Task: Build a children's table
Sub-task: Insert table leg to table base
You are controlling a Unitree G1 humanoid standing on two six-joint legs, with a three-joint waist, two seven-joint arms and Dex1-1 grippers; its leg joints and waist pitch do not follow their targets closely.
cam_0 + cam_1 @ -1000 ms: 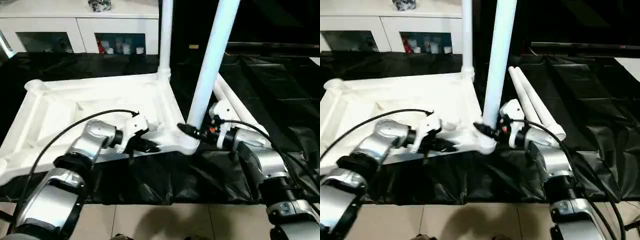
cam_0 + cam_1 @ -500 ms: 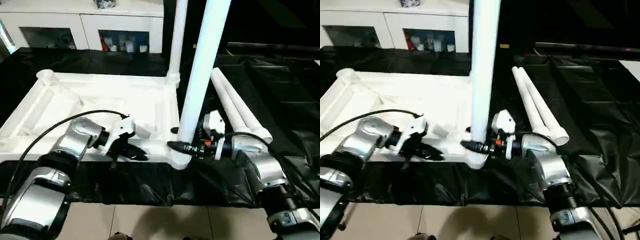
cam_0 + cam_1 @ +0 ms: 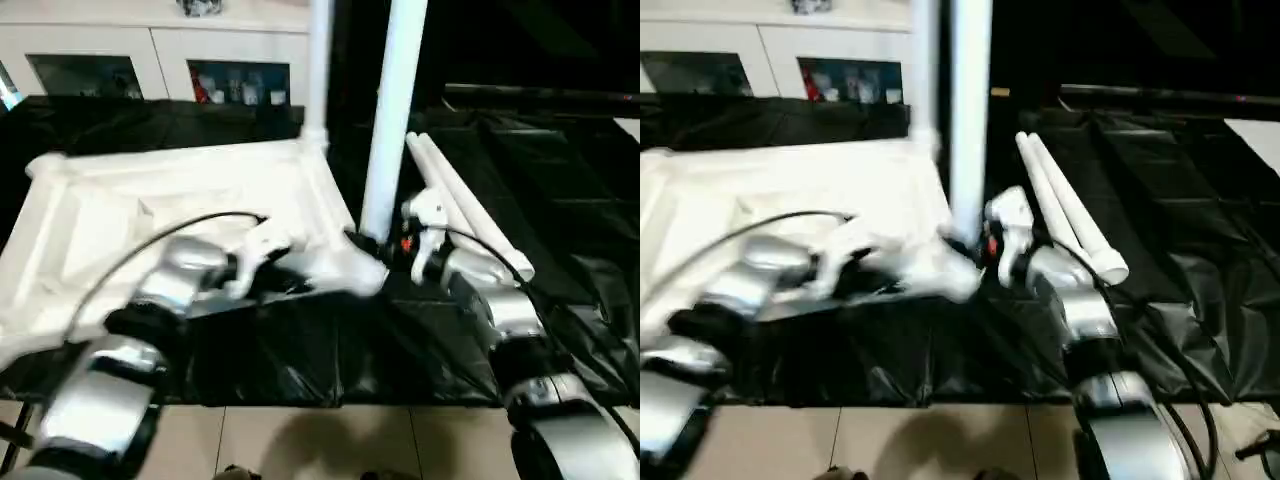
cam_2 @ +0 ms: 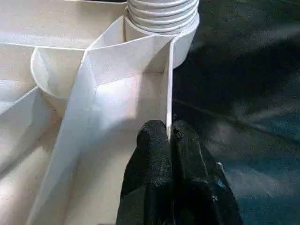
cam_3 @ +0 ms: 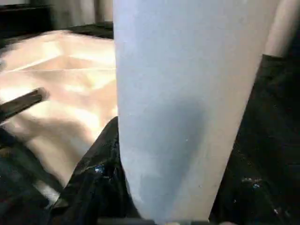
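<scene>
The white tabletop (image 3: 170,215) lies upside down on the black sheet (image 3: 560,190), the left end effector (image 4: 169,140) pinches its thin side wall, and the right end effector (image 3: 372,247) holds an upright leg (image 3: 393,110) in the near corner socket.

Your left gripper (image 3: 290,285) and the tabletop (image 3: 150,215) edge around it are smeared by motion blur in the head views. Both upright legs, the near leg (image 3: 392,110) and the far leg (image 3: 318,65), are cut off by the top edge. The near leg's base is partly hidden by your right gripper (image 3: 365,245) fingers.
</scene>
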